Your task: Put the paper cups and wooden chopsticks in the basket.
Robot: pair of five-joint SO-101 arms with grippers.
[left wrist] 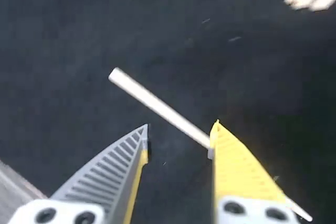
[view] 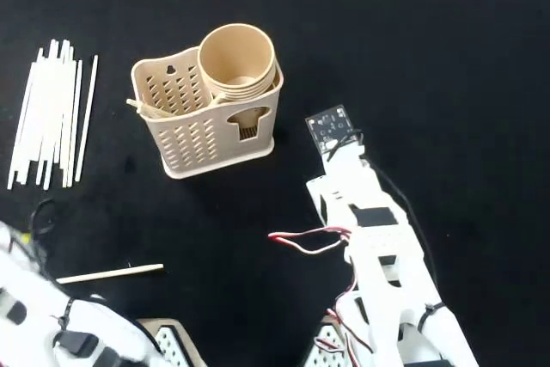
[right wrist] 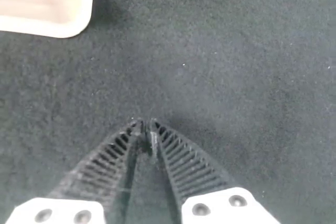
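Currently my left pincer (left wrist: 180, 126) is standing open over the black table (left wrist: 63, 35), one wooden chopstick (left wrist: 157, 106) crossing beneath its yellow finger. My right pincer (right wrist: 143, 127) is sitting closed near the basket (view: 206, 139) holding stacked paper cups (view: 236, 58).

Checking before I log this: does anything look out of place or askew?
One chopstick lies alone, crosswise, near the arms, apart from the bundle at the left. The left claw stands open over it. Nothing else stands out.

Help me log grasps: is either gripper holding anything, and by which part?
Nothing is held. The left gripper is open above a loose chopstick, not closed on it. The right gripper is shut on nothing.
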